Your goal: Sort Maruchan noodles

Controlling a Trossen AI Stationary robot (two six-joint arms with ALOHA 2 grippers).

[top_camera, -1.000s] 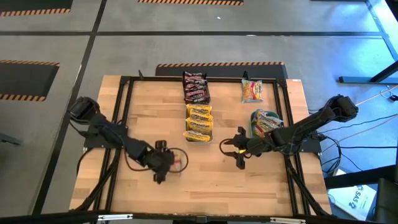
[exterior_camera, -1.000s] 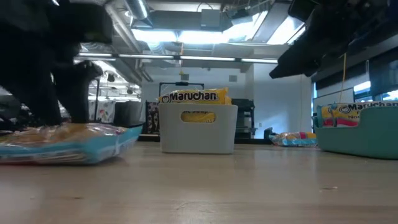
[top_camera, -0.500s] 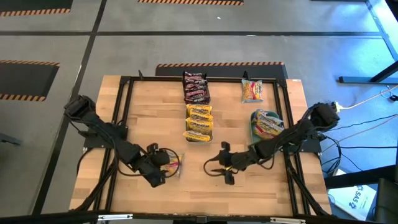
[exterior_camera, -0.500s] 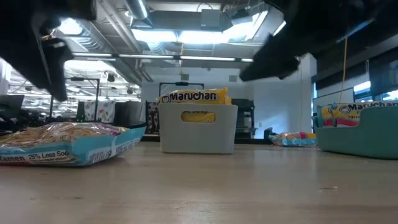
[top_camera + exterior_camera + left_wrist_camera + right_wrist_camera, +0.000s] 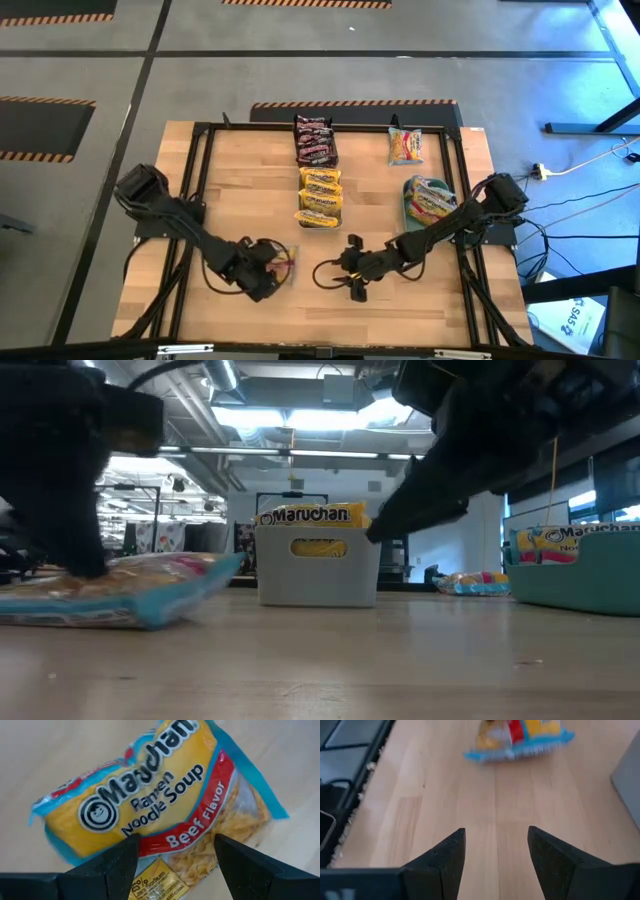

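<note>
Nearest the front edge of the table (image 5: pixel 420 300), the left gripper (image 5: pixel 262 277) is down over a loose beef-flavor packet (image 5: pixel 150 815) with blue trim — its fingers spread wide on either side, nothing clamped. Whether they touch the wrapper I cannot tell. Just beside it toward the middle, the right gripper (image 5: pixel 345 281) hovers low over bare wood, jaws parted and empty, aimed at that same packet.

Farther back, the sorting looks well along. The whitish bin (image 5: pixel 320 198) in the middle holds yellow packets, the dark bin (image 5: pixel 314 141) behind it holds dark brown-red ones, and the teal bin (image 5: pixel 428 198) on the right holds several more. One orange-yellow packet (image 5: pixel 405 146) lies loose near the far right corner. By my reckoning two packets are left: the one in front and that far one.

The front half of the table is open wood, with room to lift and swing. The two grippers are close together, so a carry toward the bins could crowd the right arm.
</note>
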